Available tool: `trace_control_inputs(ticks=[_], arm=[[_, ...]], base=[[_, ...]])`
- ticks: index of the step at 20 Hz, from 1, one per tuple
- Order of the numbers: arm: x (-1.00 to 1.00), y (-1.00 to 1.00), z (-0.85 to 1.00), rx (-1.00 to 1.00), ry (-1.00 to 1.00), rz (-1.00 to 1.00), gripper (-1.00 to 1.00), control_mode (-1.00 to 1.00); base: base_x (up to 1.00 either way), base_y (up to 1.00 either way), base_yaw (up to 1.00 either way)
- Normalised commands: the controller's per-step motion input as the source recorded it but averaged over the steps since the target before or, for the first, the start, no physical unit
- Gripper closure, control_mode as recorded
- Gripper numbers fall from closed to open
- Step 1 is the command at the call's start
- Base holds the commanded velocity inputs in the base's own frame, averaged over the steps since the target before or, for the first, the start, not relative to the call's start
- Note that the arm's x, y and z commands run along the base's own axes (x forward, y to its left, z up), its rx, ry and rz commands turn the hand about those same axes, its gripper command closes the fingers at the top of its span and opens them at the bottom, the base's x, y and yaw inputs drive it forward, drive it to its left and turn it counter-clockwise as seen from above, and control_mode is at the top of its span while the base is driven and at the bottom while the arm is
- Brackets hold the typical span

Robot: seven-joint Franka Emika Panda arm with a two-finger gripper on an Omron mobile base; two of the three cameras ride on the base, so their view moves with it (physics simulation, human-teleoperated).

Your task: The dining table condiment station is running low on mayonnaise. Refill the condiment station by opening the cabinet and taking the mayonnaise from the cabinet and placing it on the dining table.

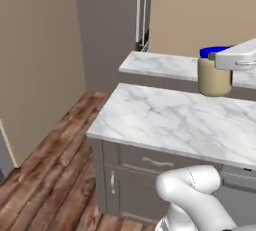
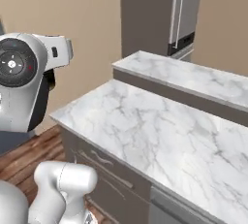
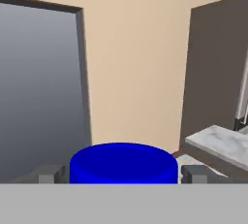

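- Nearest, the grey drawer cabinets (image 1: 145, 167) with small silver pulls carry the white marble surface (image 1: 165, 117).
- Above its right part, the mayonnaise (image 1: 214, 77), a cream jar with a blue lid (image 3: 123, 165), hangs clear of the marble.
- The end effector (image 3: 123, 173) has its fingers (image 3: 193, 173) closed on either side of that lid, pinching it.
- Farther off sits a raised marble ledge (image 1: 160, 65).
- Farthest, a tall dark cabinet (image 2: 160, 14) stands against the beige wall (image 1: 200, 10).

Wide bare marble across the dining table (image 1: 165, 120), from near edge to far edge, open to passage. Raised marble ledge (image 1: 160, 65) along far edge. Tall dark unit (image 2: 155, 14) beyond far corner.
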Motion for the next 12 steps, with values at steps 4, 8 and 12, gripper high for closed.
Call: trace_control_inputs(ticks=[4, 8, 12], arm=[[0.0, 0.0, 0.0, 0.0, 0.0, 0.0, 1.0, 1.0], [0.0, 0.0, 0.0, 0.0, 0.0, 0.0, 1.0, 1.0], [0.0, 0.0, 0.0, 0.0, 0.0, 0.0, 1.0, 1.0]], base=[[-0.22, 0.0, -0.69], [-0.11, 0.0, -0.65], [-0.06, 0.0, -0.64]])
